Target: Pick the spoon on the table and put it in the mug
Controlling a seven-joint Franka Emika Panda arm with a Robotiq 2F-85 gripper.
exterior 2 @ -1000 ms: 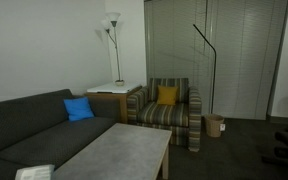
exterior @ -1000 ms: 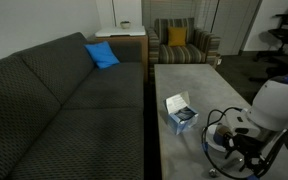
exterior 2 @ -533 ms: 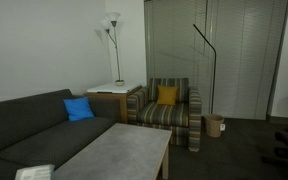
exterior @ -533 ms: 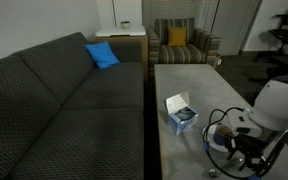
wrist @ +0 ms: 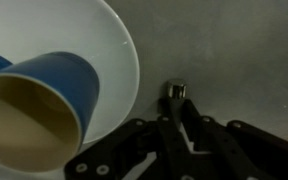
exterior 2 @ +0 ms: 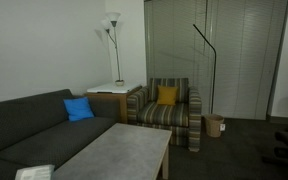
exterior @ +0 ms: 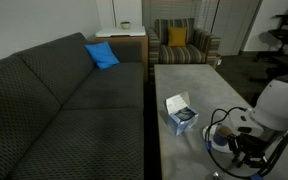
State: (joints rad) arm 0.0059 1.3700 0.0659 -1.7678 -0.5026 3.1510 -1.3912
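1. In an exterior view, a white-and-blue box [exterior: 180, 113] sits on the grey table [exterior: 184, 75]. It is at 9 o'clock from the white robot arm [exterior: 276, 105]. The print on the box is too small to read.
2. A dark sofa [exterior: 54, 90] with a blue pillow [exterior: 102, 55] runs along one long side of the table. At the table's far end is a striped armchair [exterior: 187, 45] with a yellow cushion [exterior: 175, 37].
3. In the wrist view, the gripper [wrist: 176, 108] has its fingers squeezed together on the spoon [wrist: 174, 89]. The spoon's shiny end pokes out at 12 o'clock from the fingertips, over the bare table top.
4. The white saucer [wrist: 124, 60] has its rim just beside the spoon, at 9 o'clock.
5. The blue mug [wrist: 44, 100] stands on the saucer, farther off at 9 o'clock from the gripper. The saucer's rim lies between the mug and the spoon.
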